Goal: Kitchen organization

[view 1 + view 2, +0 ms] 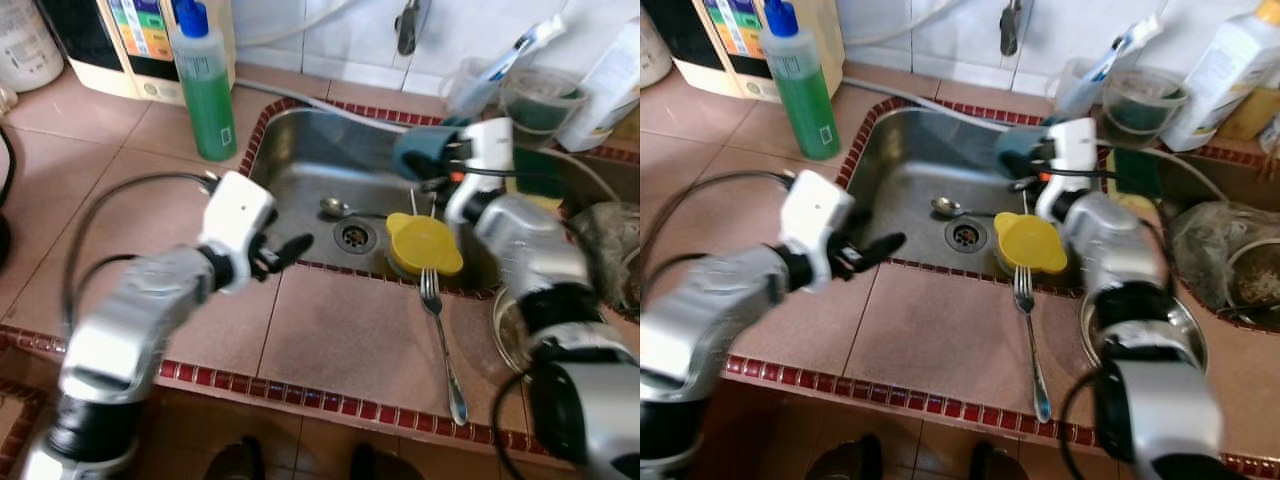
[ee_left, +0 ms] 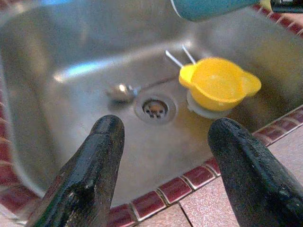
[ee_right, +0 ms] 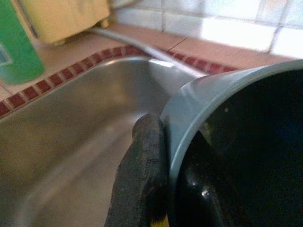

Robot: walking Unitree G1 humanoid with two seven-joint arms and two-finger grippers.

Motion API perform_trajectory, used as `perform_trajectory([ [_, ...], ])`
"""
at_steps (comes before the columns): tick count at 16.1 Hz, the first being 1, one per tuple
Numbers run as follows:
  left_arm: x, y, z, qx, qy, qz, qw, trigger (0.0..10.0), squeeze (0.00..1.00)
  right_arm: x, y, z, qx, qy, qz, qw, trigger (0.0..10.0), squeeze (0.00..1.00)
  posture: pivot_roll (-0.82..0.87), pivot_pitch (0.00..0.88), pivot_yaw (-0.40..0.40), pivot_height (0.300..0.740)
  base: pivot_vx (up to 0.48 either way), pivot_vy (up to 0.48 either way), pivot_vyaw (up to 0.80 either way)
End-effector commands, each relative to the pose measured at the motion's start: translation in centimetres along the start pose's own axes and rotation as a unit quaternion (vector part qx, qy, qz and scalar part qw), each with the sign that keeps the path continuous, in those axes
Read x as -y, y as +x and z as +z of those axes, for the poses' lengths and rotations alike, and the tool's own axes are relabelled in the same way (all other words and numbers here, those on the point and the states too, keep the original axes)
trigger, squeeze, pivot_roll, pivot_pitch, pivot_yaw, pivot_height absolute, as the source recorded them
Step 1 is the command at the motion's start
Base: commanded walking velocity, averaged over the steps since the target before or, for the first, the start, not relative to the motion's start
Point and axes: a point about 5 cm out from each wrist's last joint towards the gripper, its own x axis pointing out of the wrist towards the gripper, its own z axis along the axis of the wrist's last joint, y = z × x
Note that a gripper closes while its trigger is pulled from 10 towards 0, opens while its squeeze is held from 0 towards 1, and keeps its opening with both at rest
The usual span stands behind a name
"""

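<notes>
My right gripper [image 1: 440,155] is shut on the rim of a teal cup [image 1: 418,150] and holds it tilted above the far right part of the steel sink [image 1: 300,160]. In the right wrist view one black finger [image 3: 144,161] presses on the outside of the cup's rim [image 3: 189,109]. A yellow cup [image 1: 424,243] sits in the sink's near right corner, with a spoon [image 1: 335,207] beside the drain [image 1: 355,236]. A fork [image 1: 440,340] lies on the tiled counter by the sink edge. My left gripper [image 1: 288,250] hovers open and empty over the near left rim.
A green soap bottle [image 1: 205,85] stands left of the sink, in front of a cream appliance [image 1: 120,45]. Plastic tubs with a brush [image 1: 540,100] and a white bottle [image 1: 1220,70] crowd the back right. A metal bowl [image 1: 1188,335] sits under my right arm.
</notes>
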Motion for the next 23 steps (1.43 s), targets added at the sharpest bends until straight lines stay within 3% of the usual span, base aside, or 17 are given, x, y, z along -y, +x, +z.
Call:
perform_trajectory([
  [1,0.4,0.8,-0.5,-0.021,0.004,0.01,1.0,10.0,0.0,-0.4,0.4,0.0,-0.003,-0.007,0.013,1.0,10.0,0.0,0.04,0.27,-0.083,0.732,0.0,0.0,0.0],
  [3,0.8,1.9,-0.3,-0.035,-0.002,0.03,0.999,10.0,0.0,-1.4,1.0,-0.1,-0.004,0.012,0.042,0.999,10.0,0.0,0.04,0.264,-0.088,0.732,0.0,0.0,0.0],
  [6,1.3,2.6,1.2,-0.015,-0.006,0.038,0.999,10.0,0.0,-1.8,1.2,-0.3,-0.011,0.051,0.078,0.996,10.0,0.0,0.04,0.247,-0.097,0.732,0.0,0.0,0.0],
  [10,1.1,2.7,2.6,0.004,-0.002,0.047,0.999,10.0,0.0,-0.8,0.6,-1.1,-0.037,0.095,0.073,0.992,10.0,0.0,0.05,0.233,-0.103,0.732,0.0,0.0,0.0],
  [15,0.8,2.5,2.7,0.006,0.004,0.052,0.999,10.0,0.0,-0.4,-0.4,-3.2,-0.082,0.146,0.075,0.983,10.0,0.0,0.05,0.219,-0.106,0.732,0.0,0.0,0.0],
  [18,0.6,2.7,3.1,0.01,0.009,0.051,0.999,10.0,0.0,0.0,-0.6,-3.4,-0.087,0.164,0.059,0.981,10.0,0.0,0.05,0.21,-0.106,0.732,0.0,0.0,0.0],
  [19,0.5,2.7,3.3,0.013,0.011,0.051,0.999,10.0,0.0,0.1,-0.7,-3.4,-0.084,0.178,0.058,0.979,10.0,0.35,0.05,0.205,-0.105,0.732,0.0,0.0,0.0],
  [20,0.5,2.7,3.3,0.014,0.011,0.051,0.999,10.0,0.0,0.2,-0.7,-3.4,-0.082,0.18,0.054,0.979,10.0,1.0,0.05,0.201,-0.105,0.732,0.0,0.0,0.0],
  [23,0.4,2.8,3.3,0.015,0.014,0.054,0.998,10.0,0.0,0.3,-0.7,-3.2,-0.074,0.181,0.051,0.979,10.0,1.0,0.05,0.192,-0.105,0.732,0.0,0.0,0.0],
])
